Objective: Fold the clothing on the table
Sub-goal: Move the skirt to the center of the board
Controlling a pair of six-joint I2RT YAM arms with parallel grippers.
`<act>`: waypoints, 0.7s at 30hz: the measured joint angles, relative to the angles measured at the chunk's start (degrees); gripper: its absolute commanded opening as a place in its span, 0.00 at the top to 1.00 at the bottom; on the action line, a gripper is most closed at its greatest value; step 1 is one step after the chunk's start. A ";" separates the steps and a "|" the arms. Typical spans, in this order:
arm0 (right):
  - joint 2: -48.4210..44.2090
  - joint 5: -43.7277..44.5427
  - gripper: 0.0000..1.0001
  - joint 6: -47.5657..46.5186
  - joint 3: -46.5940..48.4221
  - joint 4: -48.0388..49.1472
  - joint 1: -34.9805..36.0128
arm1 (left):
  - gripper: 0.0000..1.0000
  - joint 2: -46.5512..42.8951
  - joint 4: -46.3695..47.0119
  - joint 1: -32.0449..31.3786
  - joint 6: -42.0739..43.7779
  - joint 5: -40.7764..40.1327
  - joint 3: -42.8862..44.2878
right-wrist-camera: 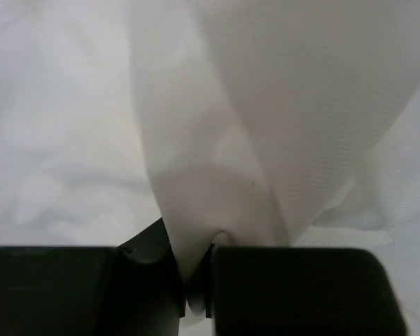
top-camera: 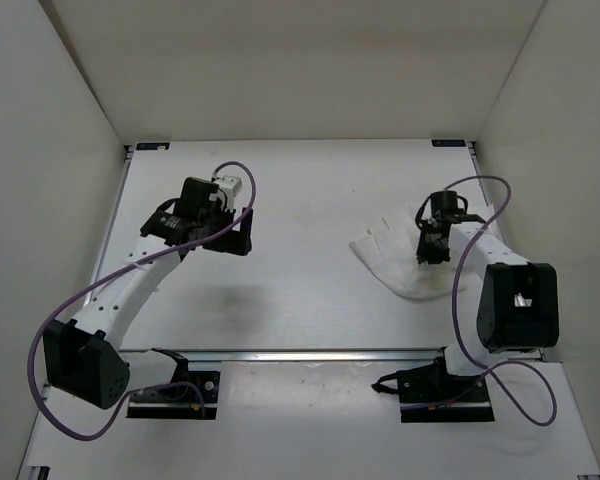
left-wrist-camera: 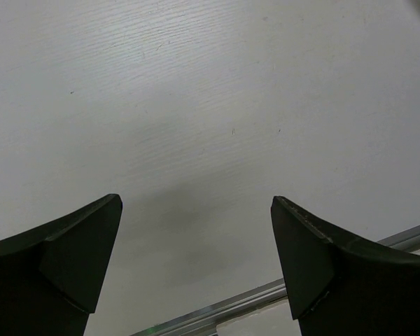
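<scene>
- The thin white pleated fabric garment [top-camera: 392,262] lies in a loose, rumpled fan on the right half of the large flat white worktop [top-camera: 310,190]. It is near the right arm and well apart from the left one.
- The right tool [top-camera: 432,252] is down on the garment's right-hand part, clenched on a pinch of cloth. In the right wrist view its black fingers [right-wrist-camera: 294,287] meet with a ridge of fabric squeezed between them, and the cloth rises from the pinch in a tented fold.
- Pinching up a ridge suits cloth this thin (it lies too flat against the worktop to be scooped). A raised edge can then be carried across the rest.
- The left tool [top-camera: 238,232] hovers over bare worktop on the left, its jaws spread wide with nothing between them. Its wrist view shows only the white surface and a thin metal rail [left-wrist-camera: 252,297] at the near edge.
- It seems parked there to keep clear of the right arm's reach; it could come across to pin or take a second corner.
- The fold itself looks barely begun: the garment is not yet laid in any neat shape.
- How many layers the pinch holds cannot be told, so a lift might drag only the top one.
</scene>
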 measured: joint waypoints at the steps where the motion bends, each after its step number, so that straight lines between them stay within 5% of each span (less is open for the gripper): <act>1: 0.00 -0.42 1.00 0.44 1.73 -0.48 1.99 | 0.02 0.00 0.00 -0.02 0.09 0.00 0.00; 10: -1.27 -15.74 1.00 3.98 31.41 5.73 22.73 | 0.01 -0.07 -2.56 1.88 1.03 -1.70 4.61; 16: -12.20 -23.47 1.00 7.32 29.38 16.24 22.08 | 0.01 -2.38 -3.43 2.73 1.51 -7.39 14.29; 17: -14.32 -23.89 0.95 7.54 26.69 16.94 20.72 | 0.01 -3.41 -3.08 2.67 1.42 -7.43 14.53; 19: -17.57 -24.00 0.38 8.70 19.28 18.32 17.75 | 0.02 -5.57 -2.97 2.67 1.11 -7.10 14.45; 21: -19.65 -24.81 0.17 9.42 10.19 18.38 14.64 | 0.01 -7.13 -2.78 2.62 0.96 -6.43 13.79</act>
